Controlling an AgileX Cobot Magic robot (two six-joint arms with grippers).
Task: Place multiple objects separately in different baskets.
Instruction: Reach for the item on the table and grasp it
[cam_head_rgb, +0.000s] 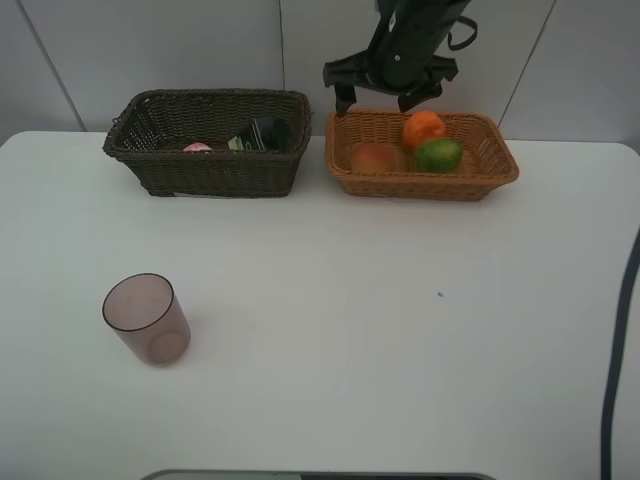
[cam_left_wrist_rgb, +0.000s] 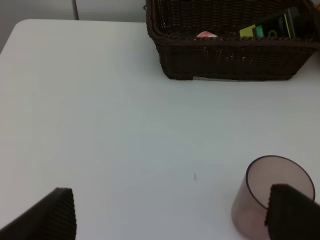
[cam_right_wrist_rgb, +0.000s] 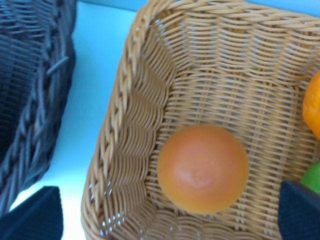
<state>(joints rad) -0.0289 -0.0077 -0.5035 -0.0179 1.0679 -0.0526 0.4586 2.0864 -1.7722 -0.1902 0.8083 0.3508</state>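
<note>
Purple-pink and see-through, sitting mouth-up as the one loose cup on the white table, well apart from the dark basket. Hanging near it with the left gripper spread wide and empty, hiding part of the rim behind one finger. Hovering parted and empty with the right gripper over the light basket. Would risk knocking the cup over by descending off-centre onto its thin wall.

Looks like a robot lab or test bench. Plain white table against plain white wall panels, black robot arm reaching over it, dark cable at the table's right edge. Props laid out: dark wicker basket, light wicker basket with fruit, plastic cup.
</note>
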